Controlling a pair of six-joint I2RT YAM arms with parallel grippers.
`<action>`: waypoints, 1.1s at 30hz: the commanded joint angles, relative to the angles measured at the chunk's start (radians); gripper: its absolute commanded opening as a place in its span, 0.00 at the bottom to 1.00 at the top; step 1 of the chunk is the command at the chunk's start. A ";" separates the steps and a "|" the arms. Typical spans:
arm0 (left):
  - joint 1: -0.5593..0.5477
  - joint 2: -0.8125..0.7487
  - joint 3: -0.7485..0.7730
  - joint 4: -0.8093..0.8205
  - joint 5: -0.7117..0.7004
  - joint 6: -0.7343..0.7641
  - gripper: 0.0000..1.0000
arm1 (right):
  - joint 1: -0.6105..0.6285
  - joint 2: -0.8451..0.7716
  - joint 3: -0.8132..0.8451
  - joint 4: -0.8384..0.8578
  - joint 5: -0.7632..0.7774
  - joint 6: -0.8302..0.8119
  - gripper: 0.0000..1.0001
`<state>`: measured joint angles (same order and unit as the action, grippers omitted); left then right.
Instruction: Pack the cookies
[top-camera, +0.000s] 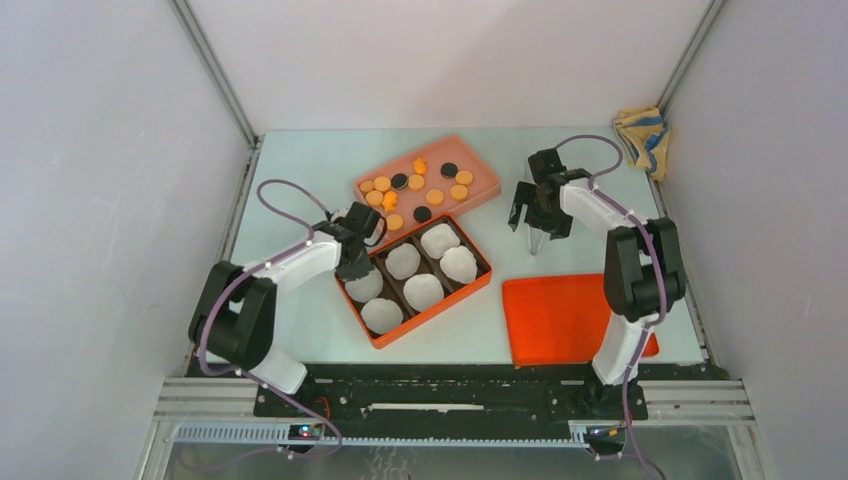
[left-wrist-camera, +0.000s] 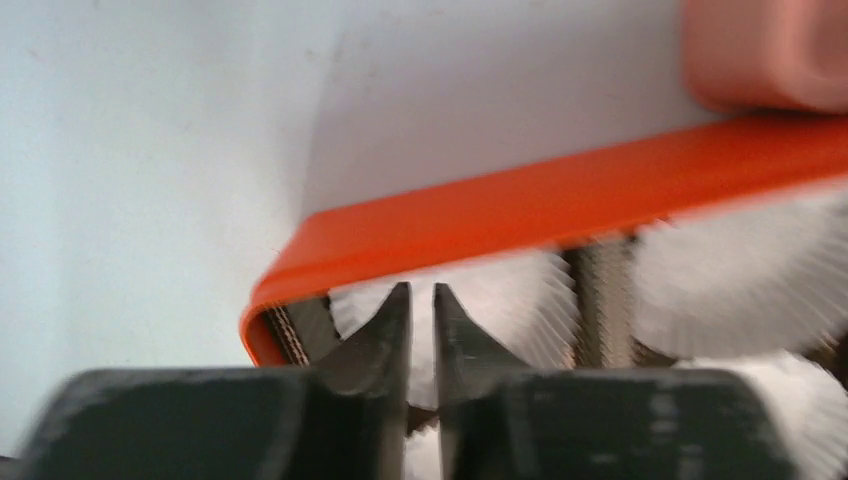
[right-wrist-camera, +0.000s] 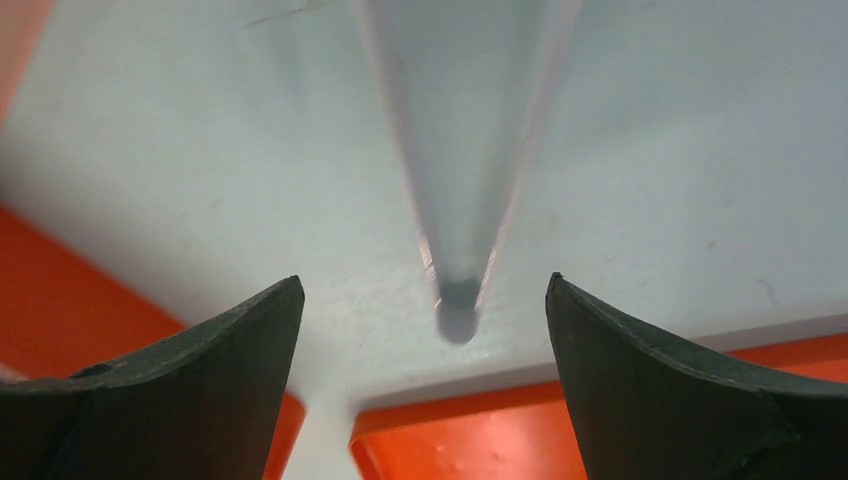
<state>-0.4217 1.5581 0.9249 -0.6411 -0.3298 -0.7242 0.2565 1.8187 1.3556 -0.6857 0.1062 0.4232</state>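
Cookies (top-camera: 420, 184) lie on the tray (top-camera: 479, 160) just beyond the left claw (left-wrist-camera: 421, 292), nearly pressed together, seemingly empty, above the box's (top-camera: 487, 270) cups (top-camera: 423, 291); right claw (right-wrist-camera: 424, 290) spread; probably between picks, next reach needs wider jaws.
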 joint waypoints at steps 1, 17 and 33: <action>-0.082 -0.162 0.057 0.056 0.008 0.053 0.25 | -0.040 0.073 0.115 -0.050 0.077 0.034 1.00; -0.135 -0.249 0.074 0.112 0.113 0.063 0.42 | -0.090 0.295 0.245 -0.102 -0.024 0.008 0.93; -0.144 -0.129 0.267 0.136 0.151 0.095 0.42 | -0.116 0.316 0.284 -0.159 -0.042 -0.128 0.39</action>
<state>-0.5556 1.4025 1.0985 -0.5327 -0.1967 -0.6613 0.1474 2.1231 1.6047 -0.7979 0.0776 0.3573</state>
